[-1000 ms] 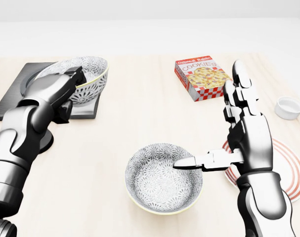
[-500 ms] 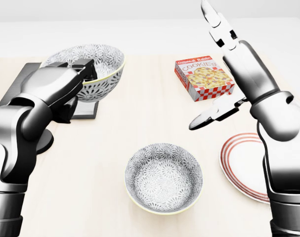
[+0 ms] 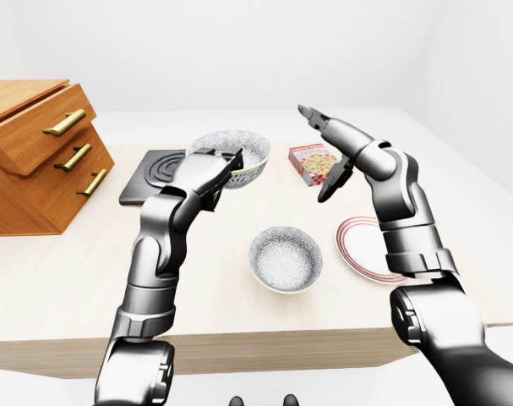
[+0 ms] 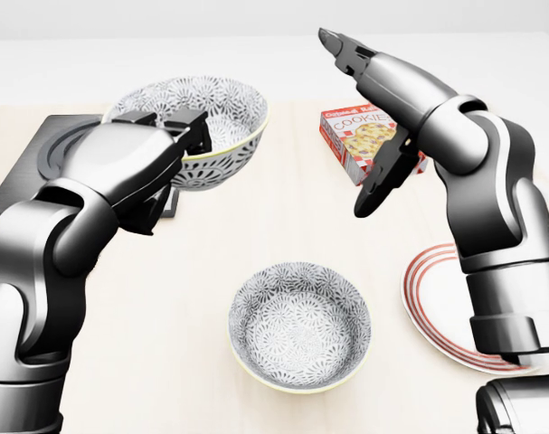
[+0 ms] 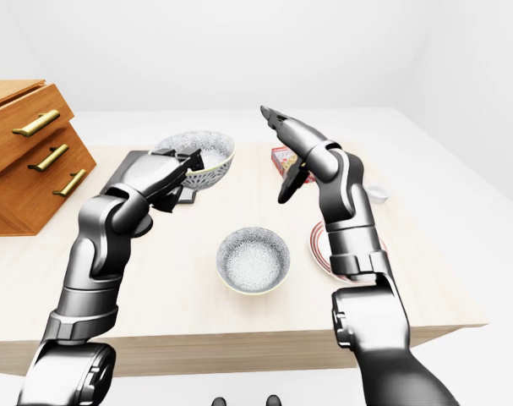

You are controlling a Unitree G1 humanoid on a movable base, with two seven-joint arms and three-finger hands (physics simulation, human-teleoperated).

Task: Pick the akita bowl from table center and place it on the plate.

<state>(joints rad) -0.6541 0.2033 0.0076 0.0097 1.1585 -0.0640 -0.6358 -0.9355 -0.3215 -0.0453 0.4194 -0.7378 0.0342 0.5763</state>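
Patterned bowl (image 4: 299,325) sits upright at the centre of the counter (image 4: 165,334), untouched: round, grey-and-white speckled floral print inside and out, pale yellowish rim. The plate (image 4: 437,312) lies just to its right in the head view, flat, white with red concentric rings; part of it is hidden behind my right forearm. Bowl and plate are apart.

A second bowl (image 4: 211,122) of the same print is raised off the counter at upper left of the head view, tilted a little, above a dark square stove plate (image 3: 159,173). My left hand (image 4: 170,149) has its fingers closed over that bowl's near rim, arm bent, glossy grey metal.

My right hand (image 4: 369,127) is lifted well above the counter, fingers spread: two point up and left, the thumb hangs down over a red cookie box (image 4: 369,143). It holds nothing.

A wooden drawer cabinet (image 3: 36,148) with brass handles stands at far left in the left-eye view.
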